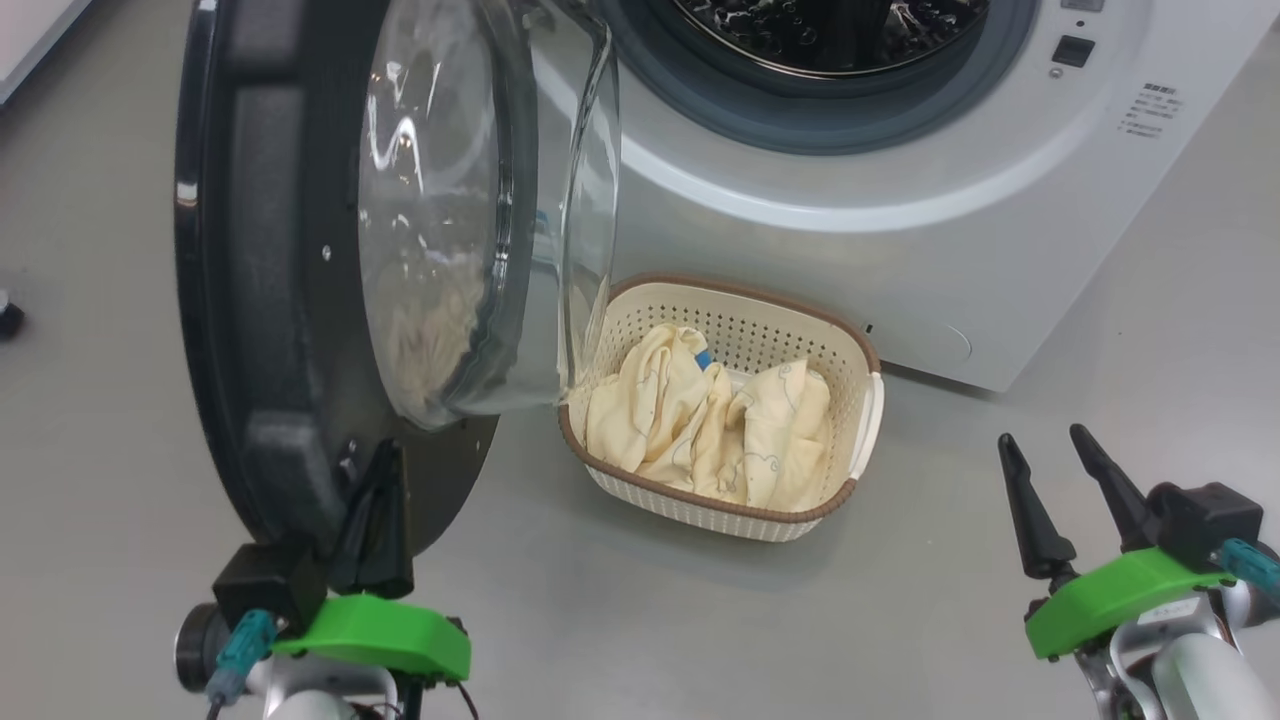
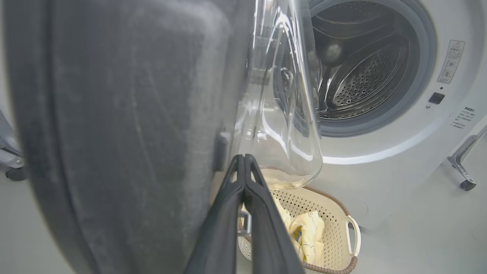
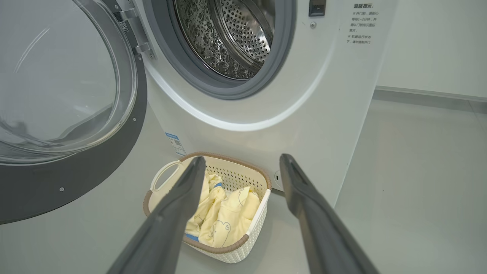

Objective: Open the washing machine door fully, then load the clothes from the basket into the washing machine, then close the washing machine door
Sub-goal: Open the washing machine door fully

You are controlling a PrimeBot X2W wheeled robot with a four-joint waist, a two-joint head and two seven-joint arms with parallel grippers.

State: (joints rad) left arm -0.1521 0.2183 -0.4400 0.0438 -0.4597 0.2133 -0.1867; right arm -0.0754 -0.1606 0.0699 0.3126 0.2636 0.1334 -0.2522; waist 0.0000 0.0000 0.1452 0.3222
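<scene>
The washing machine door point(image 1: 270, 300) stands swung out to the left, its black ring around a clear glass bowl point(image 1: 480, 220). My left gripper point(image 1: 385, 455) is shut with nothing in it, its tips close against the door's lower inner face point(image 2: 133, 133), beside the glass point(image 2: 281, 114). The basket point(image 1: 866, 352) sits on the floor before the white washing machine point(image 1: 900, 250), partly under the glass bowl. Pale yellow clothes point(image 1: 700, 420) fill it, with a bit of blue showing. My right gripper point(image 1: 1042, 437) stands open to the basket's right, apart from it. Its fingers point(image 3: 171, 213) frame the basket point(image 3: 228, 249) and clothes point(image 3: 228, 213).
The steel drum point(image 3: 228, 38) is open behind its grey gasket point(image 3: 281, 72). Grey floor point(image 1: 640, 620) lies in front of the basket. A metal leg with a caster point(image 2: 462, 167) stands right of the machine. A small dark object point(image 1: 8, 318) lies at the far left.
</scene>
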